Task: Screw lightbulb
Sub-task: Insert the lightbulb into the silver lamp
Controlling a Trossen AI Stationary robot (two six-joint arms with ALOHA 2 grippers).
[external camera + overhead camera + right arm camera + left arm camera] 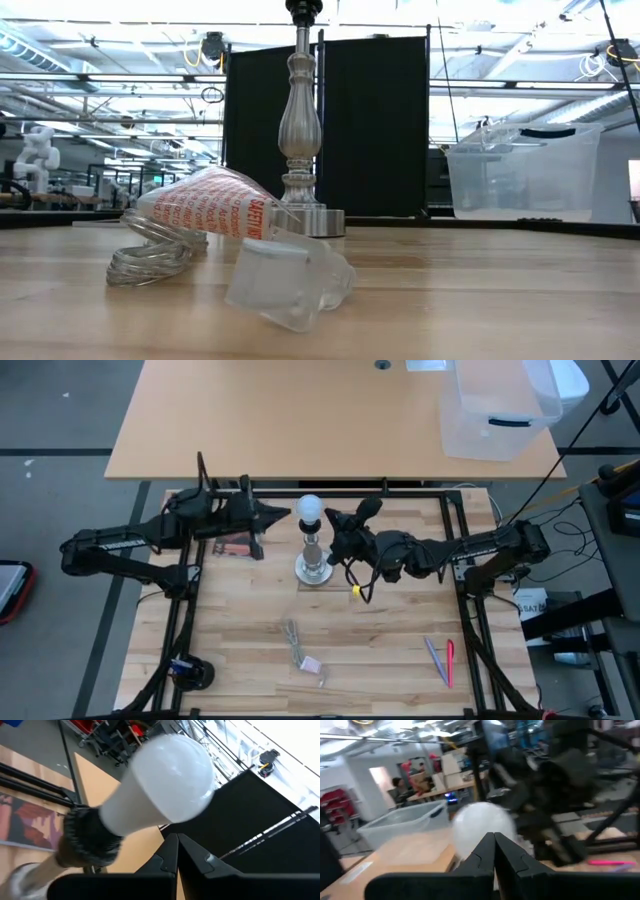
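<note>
The white frosted lightbulb (311, 508) sits with its base in the black socket (87, 837) on top of the silver stand (313, 565), which stands upright on its round base mid-table. My left gripper (288, 514) is shut and level, its tips pointing at the bulb (482, 827) from the table's left, a little short of it. My right gripper (333, 520) is shut and level on the bulb's right side. In the right wrist view its tips (177, 836) are right beside the globe (170, 775). The low view shows the stand but not the bulb. My left gripper touches nothing. My right gripper has its shut tips close against the side of the bulb's globe (162, 822), level from the table's right; I cannot tell whether they touch it.
A coiled clear cord with a plug and a tag lies near the table's front middle and fills the low view's foreground (215, 215). Pens (440, 660) lie at the front right and a reddish card (237, 545) under the left arm. A clear bin (495, 410) stands on the far desk.
</note>
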